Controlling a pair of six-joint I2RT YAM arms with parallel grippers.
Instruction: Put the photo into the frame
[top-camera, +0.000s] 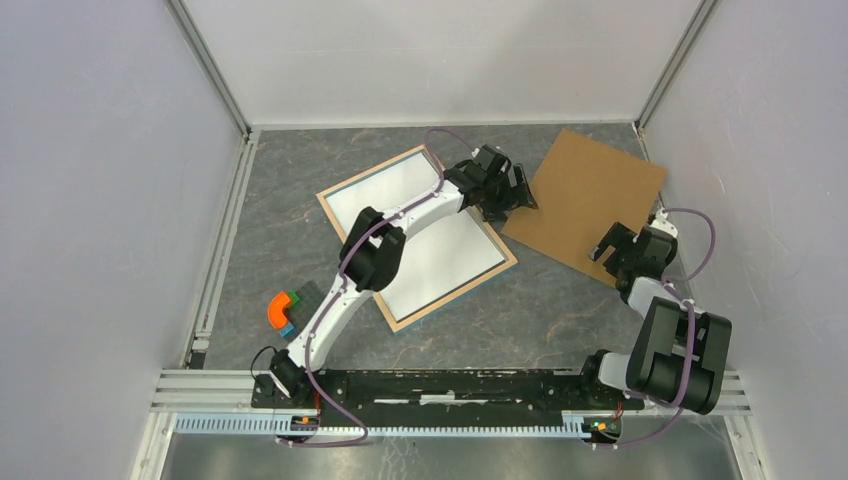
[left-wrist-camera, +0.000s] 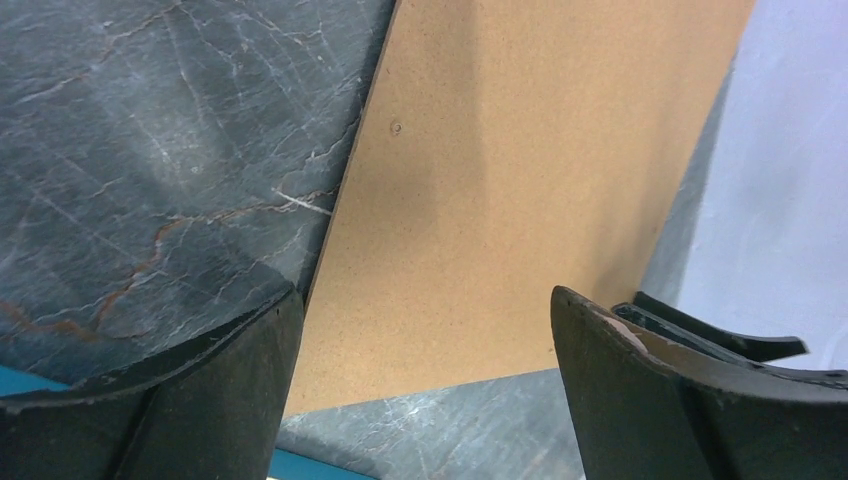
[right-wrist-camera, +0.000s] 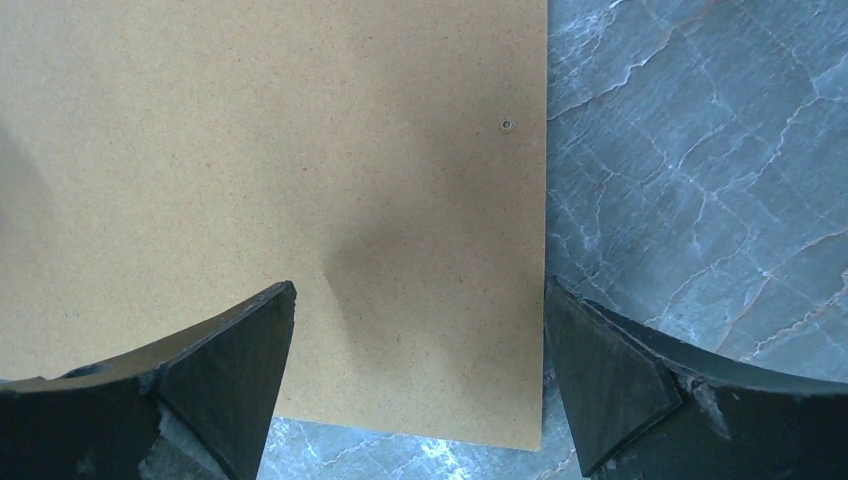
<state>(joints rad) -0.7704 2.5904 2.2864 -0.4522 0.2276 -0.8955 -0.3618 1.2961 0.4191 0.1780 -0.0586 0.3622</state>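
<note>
The frame (top-camera: 458, 294) lies flat mid-table with its light wood side up. A white sheet (top-camera: 445, 258) fills its middle and looks like the photo's plain back; no picture side shows. My left arm reaches across it. My left gripper (top-camera: 505, 190) (left-wrist-camera: 425, 300) hangs open and empty above the table, at the near-left corner of a brown cardboard board (top-camera: 585, 205) (left-wrist-camera: 520, 180). A teal strip (left-wrist-camera: 30, 385) of the frame shows at that view's bottom left. My right gripper (top-camera: 615, 250) (right-wrist-camera: 418, 290) is open and empty over the board's (right-wrist-camera: 270, 150) near right corner.
A small cluster of orange, green and blue blocks (top-camera: 285, 308) sits left of the frame, near the left arm's base. Pale walls close in the table on three sides, and the board's far right corner lies close to the right wall.
</note>
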